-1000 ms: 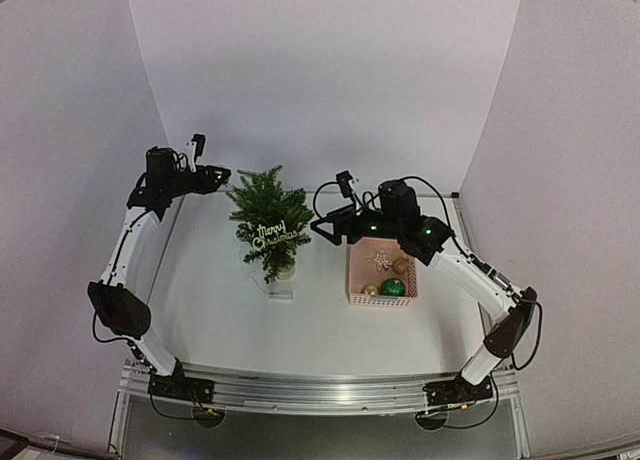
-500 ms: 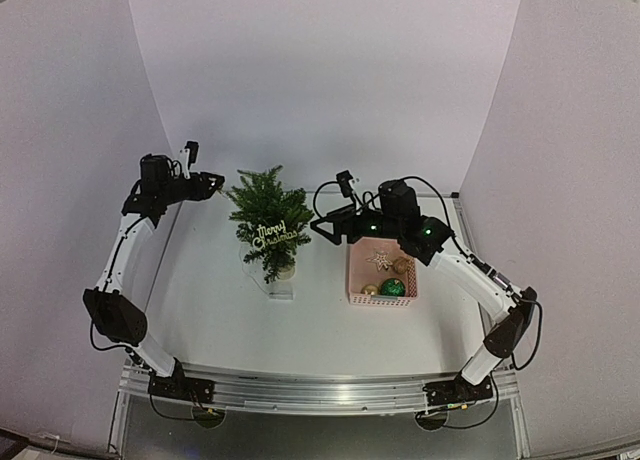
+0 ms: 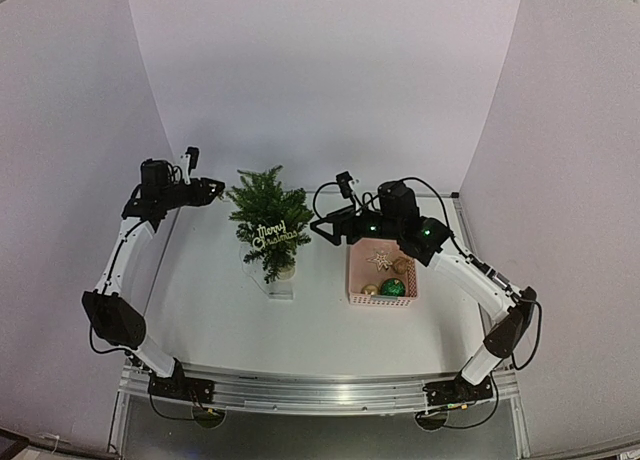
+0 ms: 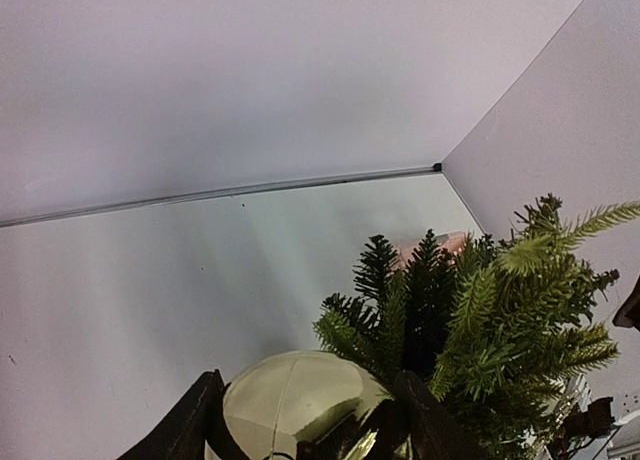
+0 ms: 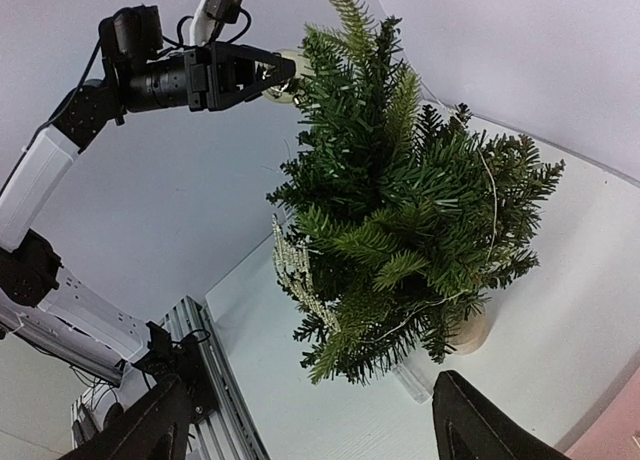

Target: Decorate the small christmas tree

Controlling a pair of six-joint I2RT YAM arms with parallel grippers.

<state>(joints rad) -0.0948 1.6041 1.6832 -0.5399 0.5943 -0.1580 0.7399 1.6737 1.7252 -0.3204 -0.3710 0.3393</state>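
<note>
The small christmas tree (image 3: 268, 217) stands at mid-table with a glittery "Merry Christmas" sign (image 3: 276, 232) hung on its front; it also shows in the right wrist view (image 5: 410, 210) and the left wrist view (image 4: 500, 320). My left gripper (image 3: 213, 189) is raised just left of the tree's top and is shut on a gold ball ornament (image 4: 300, 400), which nearly touches the branches. My right gripper (image 3: 322, 230) is open and empty, level with the tree's right side, pointing at it.
A pink basket (image 3: 381, 275) to the right of the tree holds a green ball (image 3: 392, 287), gold balls and a glittery snowflake (image 3: 380, 259). A clear stand (image 3: 282, 292) lies by the tree's pale base. White walls enclose the back and sides.
My left arm has drawn back slightly, keeping the gold ball near the tree's top left. The right arm has not moved.
</note>
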